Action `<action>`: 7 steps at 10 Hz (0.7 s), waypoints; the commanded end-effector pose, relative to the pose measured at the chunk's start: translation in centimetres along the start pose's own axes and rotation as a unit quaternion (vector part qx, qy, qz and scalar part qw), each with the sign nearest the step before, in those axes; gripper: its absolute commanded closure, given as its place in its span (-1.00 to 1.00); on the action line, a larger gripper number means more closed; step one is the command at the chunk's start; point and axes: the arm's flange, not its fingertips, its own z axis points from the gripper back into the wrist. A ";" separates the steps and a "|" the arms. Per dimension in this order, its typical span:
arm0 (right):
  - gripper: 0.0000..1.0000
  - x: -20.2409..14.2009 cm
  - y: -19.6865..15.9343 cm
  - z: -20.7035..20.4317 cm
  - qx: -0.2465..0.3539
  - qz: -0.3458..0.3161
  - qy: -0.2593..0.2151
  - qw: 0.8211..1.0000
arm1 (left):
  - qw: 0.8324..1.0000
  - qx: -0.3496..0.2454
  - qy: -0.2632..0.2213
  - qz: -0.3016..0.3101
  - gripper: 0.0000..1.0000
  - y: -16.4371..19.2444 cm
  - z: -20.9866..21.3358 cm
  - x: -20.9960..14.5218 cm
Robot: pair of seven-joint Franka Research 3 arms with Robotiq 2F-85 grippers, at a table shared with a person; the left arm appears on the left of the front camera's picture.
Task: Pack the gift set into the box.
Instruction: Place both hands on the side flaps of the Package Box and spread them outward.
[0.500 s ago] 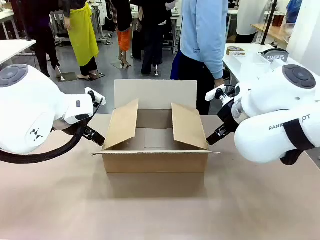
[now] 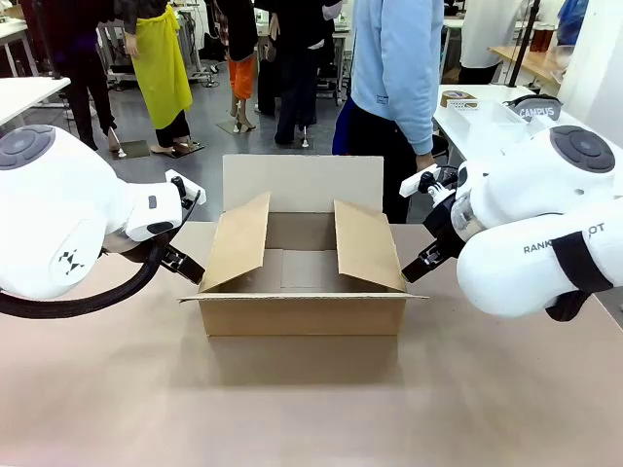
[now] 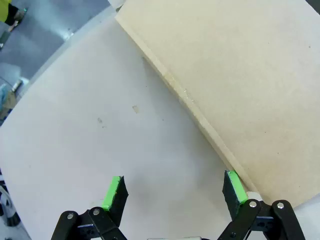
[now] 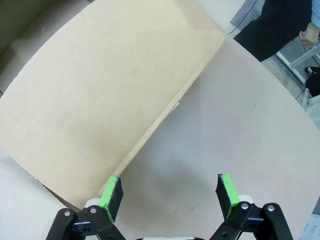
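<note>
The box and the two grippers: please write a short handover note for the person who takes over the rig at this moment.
Box: in the middle of the table, open. The back flap is upright, both side flaps are raised and lean inward, and the visible floor is bare.
Left gripper: open, holds nothing, outside the left side flap.
Right gripper: open, holds nothing, outside the right side flap.
Person: stands behind the box at the far side.
Done: the box is open.
Left: the gift set is not yet packed; it must go into the box.
</note>
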 end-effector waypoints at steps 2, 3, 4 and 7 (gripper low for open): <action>-1.00 0.0 0.0 0.0 0.000 0.000 0.000 1.000 | 1.000 0.000 0.000 0.000 -1.00 0.0 0.0 0.0; -1.00 0.0 0.0 0.0 0.000 0.000 0.000 1.000 | 1.000 0.000 0.000 0.000 -1.00 0.0 0.0 0.0; -1.00 0.0 0.0 0.0 0.000 0.000 0.000 1.000 | 1.000 0.000 0.000 0.000 -1.00 0.0 0.0 0.0; -1.00 0.0 0.0 0.0 0.000 0.000 0.000 1.000 | 1.000 0.000 0.000 0.000 -1.00 0.0 0.0 0.0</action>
